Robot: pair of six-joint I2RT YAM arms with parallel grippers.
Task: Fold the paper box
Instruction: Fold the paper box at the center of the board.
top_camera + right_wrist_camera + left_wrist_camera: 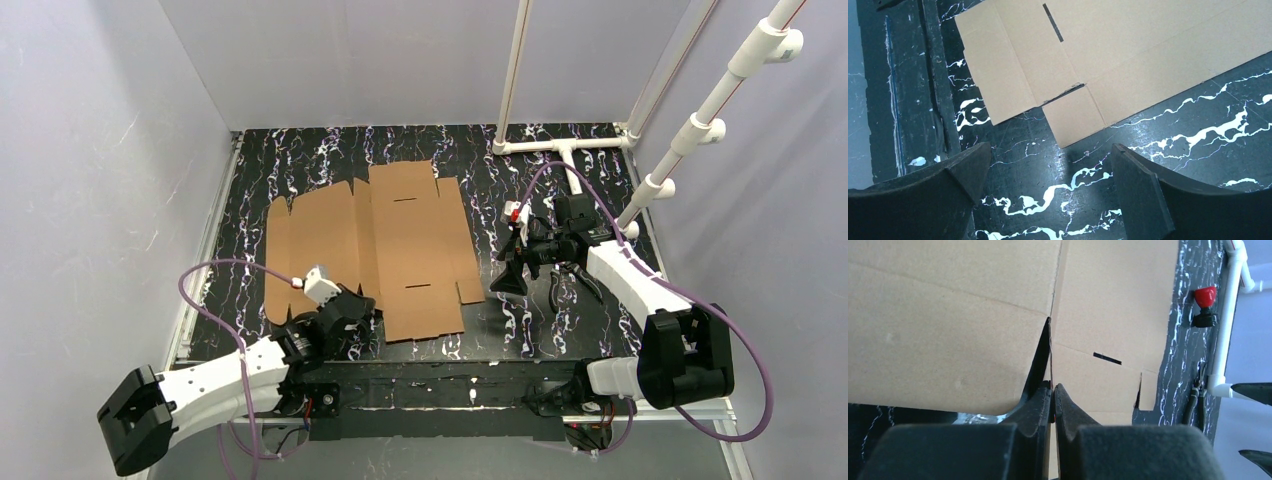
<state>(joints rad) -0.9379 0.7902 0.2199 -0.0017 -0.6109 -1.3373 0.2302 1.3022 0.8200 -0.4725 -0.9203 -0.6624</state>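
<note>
The paper box [390,250] lies as an unfolded die-cut sheet on the dark marbled table [300,160], a little toward 10 o'clock from the table's middle. Its panels, slots and tabs are almost all flat. No wall stands up and no tab is tucked, so by this evidence the folding has hardly begun and nearly every crease remains to be made. At the sheet's 7 o'clock edge the left gripper [1052,392] has its jaws pressed together at a cut between two panels. A thin strip of cardboard shows between them, so they appear to pinch the sheet's near edge. The panel beside the cut looks slightly raised, with shadow under it, which is perhaps the first lift of a flap. At about 4 o'clock from the sheet, just off its small corner tab [1078,117], the right gripper [1050,147] hovers with jaws spread wide, touching nothing. A white pipe frame [560,148] stands at the table's 1 o'clock corner, well apart from the work.
</note>
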